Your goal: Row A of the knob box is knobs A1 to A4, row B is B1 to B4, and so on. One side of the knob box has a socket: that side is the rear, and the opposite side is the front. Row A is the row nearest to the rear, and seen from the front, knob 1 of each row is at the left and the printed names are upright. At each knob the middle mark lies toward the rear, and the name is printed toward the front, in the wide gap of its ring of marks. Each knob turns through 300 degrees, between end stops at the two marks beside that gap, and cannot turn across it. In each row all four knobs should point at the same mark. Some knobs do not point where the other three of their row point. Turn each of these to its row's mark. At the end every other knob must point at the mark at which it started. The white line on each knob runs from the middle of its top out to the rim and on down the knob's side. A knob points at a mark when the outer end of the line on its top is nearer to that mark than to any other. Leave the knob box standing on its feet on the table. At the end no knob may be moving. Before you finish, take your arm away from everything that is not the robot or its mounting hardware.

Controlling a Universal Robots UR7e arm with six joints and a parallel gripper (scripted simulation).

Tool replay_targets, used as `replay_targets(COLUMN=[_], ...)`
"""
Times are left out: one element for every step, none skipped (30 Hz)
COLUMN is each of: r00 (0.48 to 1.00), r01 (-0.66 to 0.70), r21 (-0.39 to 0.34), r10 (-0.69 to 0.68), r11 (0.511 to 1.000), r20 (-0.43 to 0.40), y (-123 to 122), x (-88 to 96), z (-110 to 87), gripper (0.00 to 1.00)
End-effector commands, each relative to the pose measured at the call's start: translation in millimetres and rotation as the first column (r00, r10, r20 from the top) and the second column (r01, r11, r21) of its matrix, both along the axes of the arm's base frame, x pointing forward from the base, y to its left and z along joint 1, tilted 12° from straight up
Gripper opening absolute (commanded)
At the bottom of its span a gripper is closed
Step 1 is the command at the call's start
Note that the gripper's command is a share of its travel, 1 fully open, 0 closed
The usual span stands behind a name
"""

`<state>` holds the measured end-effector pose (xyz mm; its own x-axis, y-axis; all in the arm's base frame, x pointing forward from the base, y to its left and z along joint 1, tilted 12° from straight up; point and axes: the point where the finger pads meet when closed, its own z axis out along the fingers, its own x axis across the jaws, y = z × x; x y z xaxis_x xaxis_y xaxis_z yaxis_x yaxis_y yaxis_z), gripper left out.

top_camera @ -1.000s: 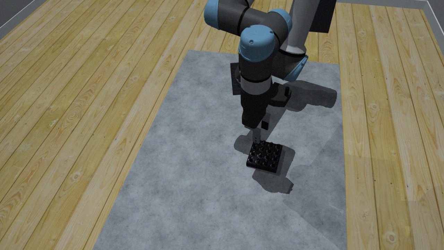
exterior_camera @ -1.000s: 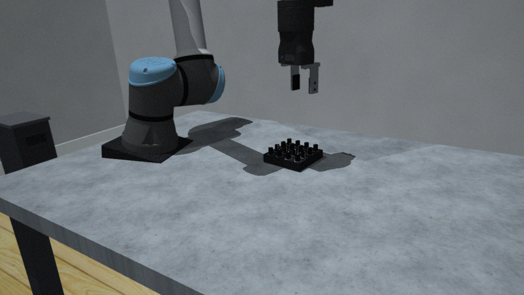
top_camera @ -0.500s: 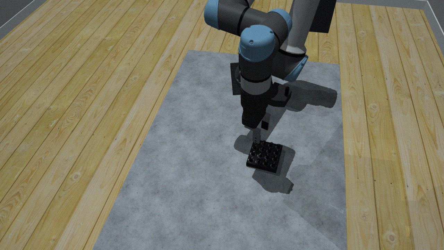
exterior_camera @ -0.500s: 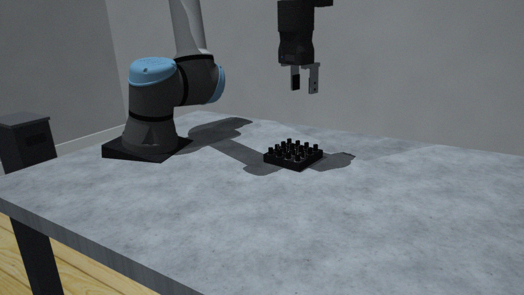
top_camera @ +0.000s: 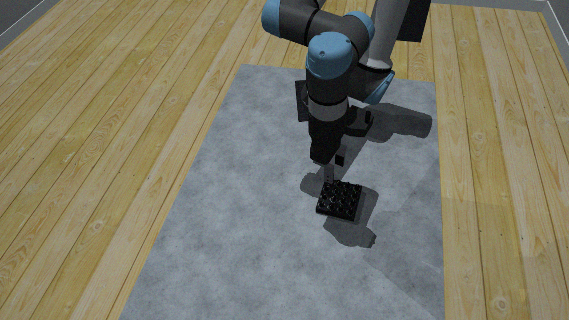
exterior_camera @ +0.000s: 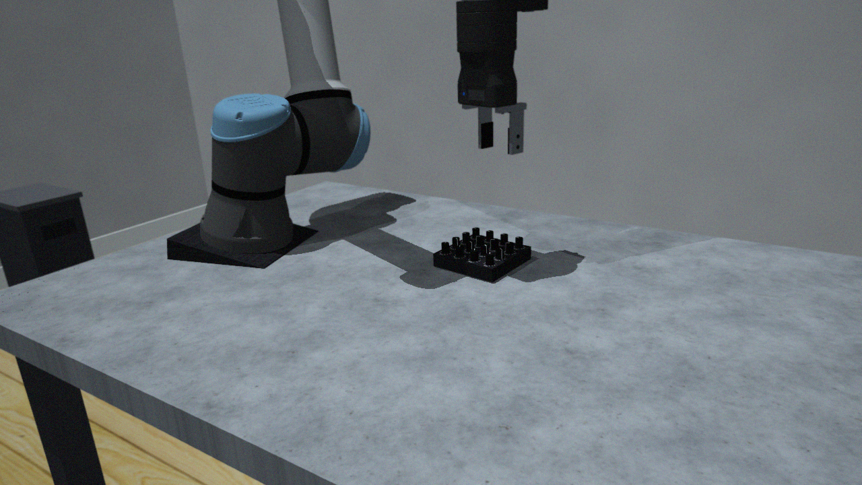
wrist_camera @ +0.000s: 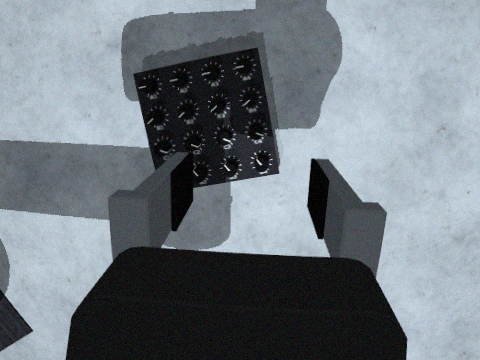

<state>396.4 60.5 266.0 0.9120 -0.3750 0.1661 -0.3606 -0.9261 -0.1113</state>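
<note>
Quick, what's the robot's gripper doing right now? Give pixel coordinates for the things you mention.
Gripper (top_camera: 333,171) (exterior_camera: 500,149) (wrist_camera: 250,180): open, holding nothing, up above the table (top_camera: 238,238) (exterior_camera: 421,374) (wrist_camera: 425,125).

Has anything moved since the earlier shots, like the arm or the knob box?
Nothing visibly changed: nothing was taken hold of or let go. The open hand hangs above the table as before, and the knob box stayed in place.
</note>
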Motion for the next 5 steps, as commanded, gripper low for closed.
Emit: replay_targets(r00=[1.000,1.000,1.000,1.000,1.000], r01=[0.000,0.000,0.000,0.000,0.000], r21=[0.000,0.000,0.000,0.000,0.000], r10=[0.000,0.000,0.000,0.000,0.000], r11=[1.000,1.000,1.000,1.000,1.000], r20=[0.001,0.001,0.001,0.001,0.001], y=[-0.1,-0.1,-0.1,-0.1,-0.1], x=[0.2,0.2,0.2,0.2,0.2], z=[0.5,0.5,0.5,0.5,0.5], gripper=[1.00,1.00,1.00,1.00,1.00])
